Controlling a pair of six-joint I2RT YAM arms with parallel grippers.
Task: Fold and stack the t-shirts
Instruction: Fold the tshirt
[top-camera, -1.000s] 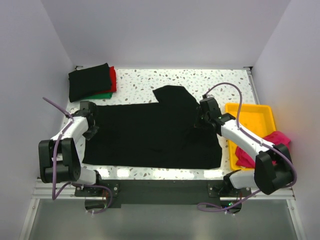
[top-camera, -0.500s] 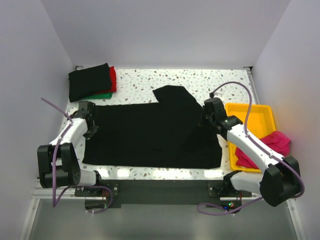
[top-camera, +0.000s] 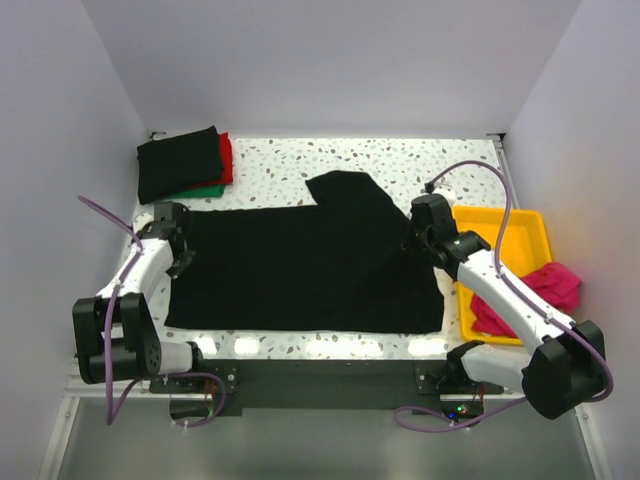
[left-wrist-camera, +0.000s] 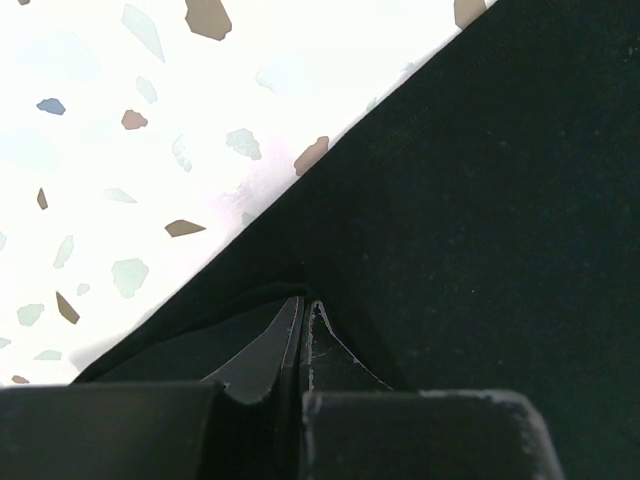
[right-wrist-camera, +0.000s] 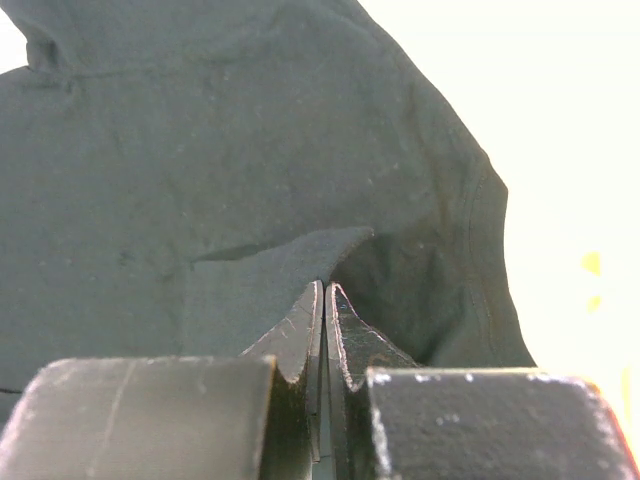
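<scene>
The left gripper is squeezed tight, with a little ridge of the black t-shirt pinched between its tips at the shirt's left edge. The right gripper is squeezed tight too, and a bit of the same shirt is pulled up like a tiny tent in its tips, near the shirt's right side. Both arms reach out from the near edge and bend in toward the shirt, one on each side, with their wrists low over the cloth.

The shirt lies flat and spread out in the middle of the table. Its long side runs from left to right. One sleeve pokes out toward the far edge (I cannot tell where the neck hole is).

The shirt's near edge runs close along the near edge of the table. Bare speckled table shows past it on the far side. A stack of folded shirts, black on top of red and green, sits in the far left corner, apart from the spread shirt. The yellow tray is just beside the shirt's right edge, and a pink t-shirt lies bunched in it, spilling over its right rim
</scene>
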